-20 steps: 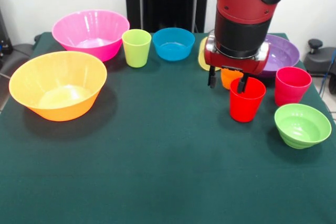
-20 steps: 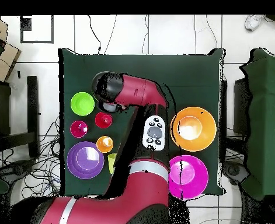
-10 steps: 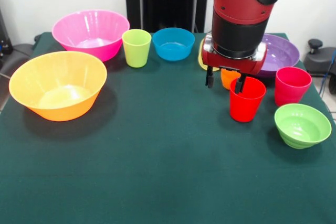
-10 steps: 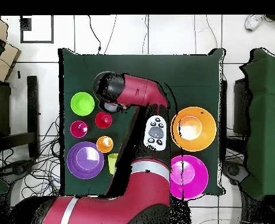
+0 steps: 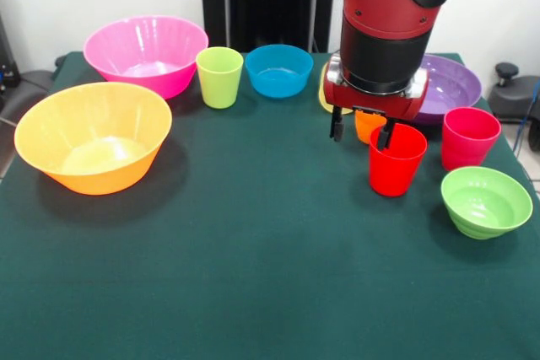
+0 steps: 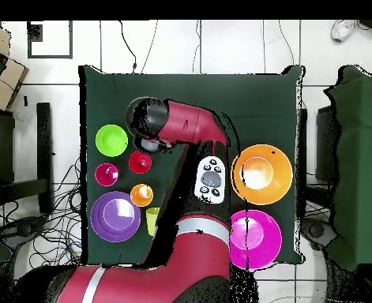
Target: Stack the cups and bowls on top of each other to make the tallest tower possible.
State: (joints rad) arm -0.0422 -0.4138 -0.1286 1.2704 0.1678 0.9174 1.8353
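My gripper is open and empty, its fingers hanging well above the table. Its right finger overlaps the rim of the red cup. The orange ribbed cup shows between the fingers, behind them. The pink-red cup and small light green bowl stand to the right. The purple bowl and pale yellow cup are partly hidden behind the arm. The lime cup, blue bowl, pink bowl and orange bowl stand apart at the left. Nothing is stacked.
The green cloth table ends close to the green bowl on the right. In the overhead view the arm covers the gripper, the blue bowl and the lime cup; the red cup sits just beside its wrist.
The gripper has shifted slightly to the left in the front view, then held still. It stays open. No cup or bowl has moved.
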